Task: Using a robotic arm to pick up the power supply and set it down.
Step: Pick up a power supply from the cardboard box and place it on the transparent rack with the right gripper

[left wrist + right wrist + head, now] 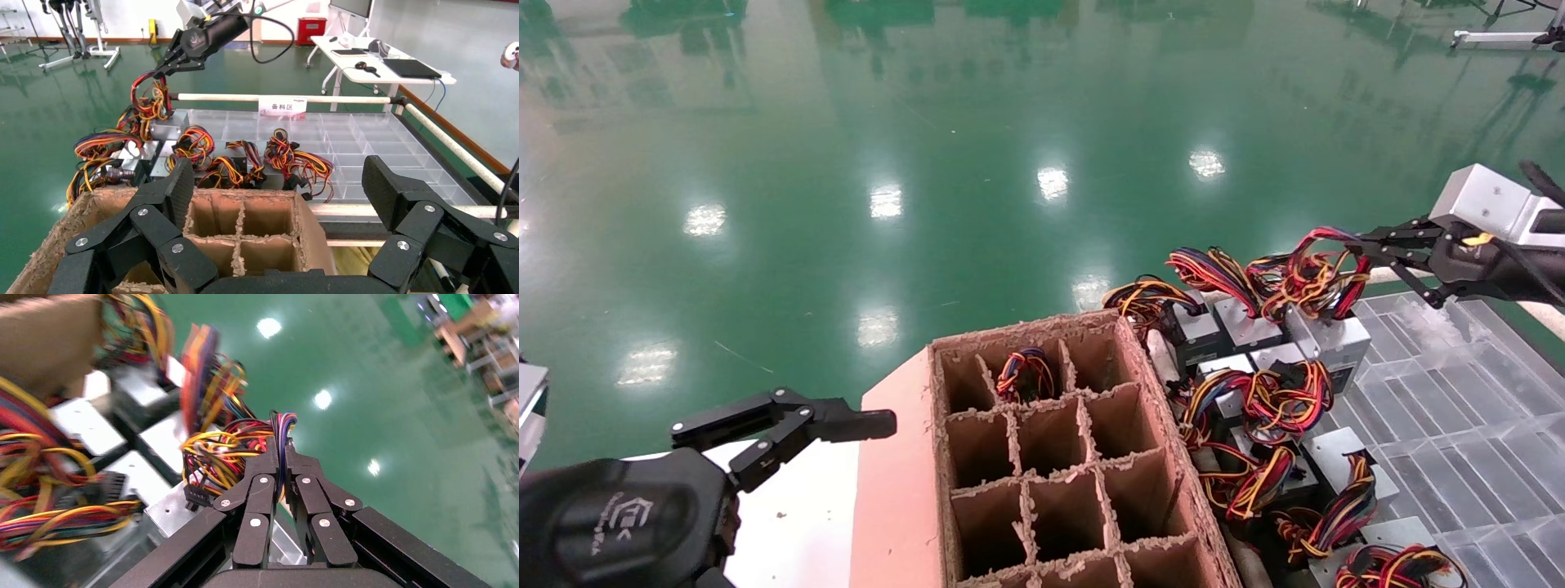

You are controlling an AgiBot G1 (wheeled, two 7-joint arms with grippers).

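Note:
My right gripper is shut on the red, yellow and black wire loop of one power supply, a silver box at the far end of a heap. The box hangs tilted under the taut wires; I cannot tell if it is off the tray. In the right wrist view the fingertips pinch the wires above the box. The left wrist view shows that arm above the same box. My left gripper stays open, low at the near left, beside the carton.
A brown cardboard carton with divider cells stands in the middle; one far cell holds a wire bundle. Several more power supplies lie heaped to its right on a clear plastic grid tray. A white rail borders the tray.

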